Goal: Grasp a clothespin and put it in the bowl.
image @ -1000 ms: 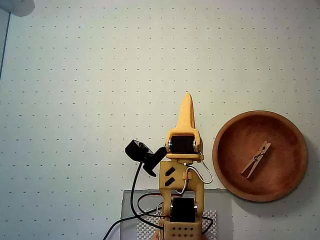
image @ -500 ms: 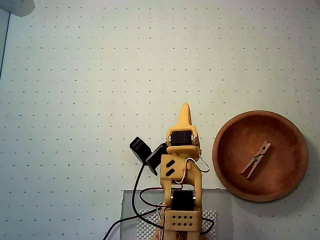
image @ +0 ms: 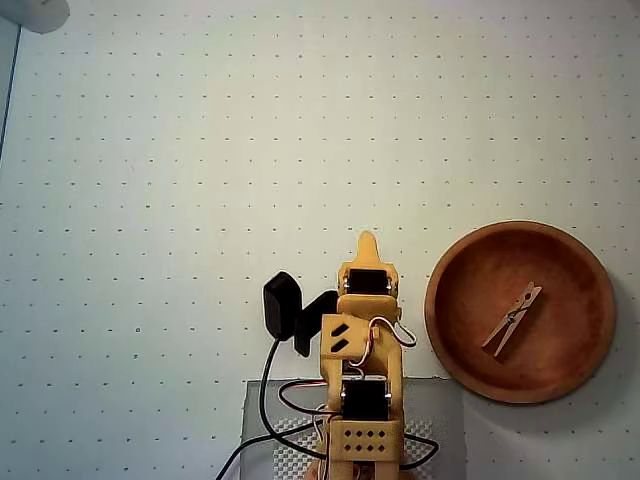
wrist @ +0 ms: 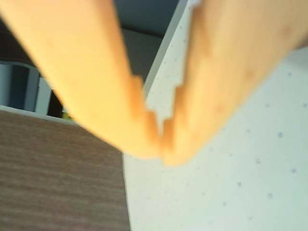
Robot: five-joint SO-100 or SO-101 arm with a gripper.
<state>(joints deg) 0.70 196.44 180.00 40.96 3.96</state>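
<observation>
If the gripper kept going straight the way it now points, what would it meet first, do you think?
Probably nothing. In the overhead view the gripper points toward the top of the picture over the bare dotted table. The bowl with the clothespin lies off to its right, though height is unclear.

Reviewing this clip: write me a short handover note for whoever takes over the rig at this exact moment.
Gripper: shut and empty, fingertips meeting in the wrist view; the yellow arm is folded back near its base.
Small light-tan wooden clothespin: lying flat inside the round reddish-brown wooden bowl, at the right of the overhead view.
Done: clothespin is in the bowl.
Left: nothing visible; no other clothespin shows on the white dotted table.
</observation>
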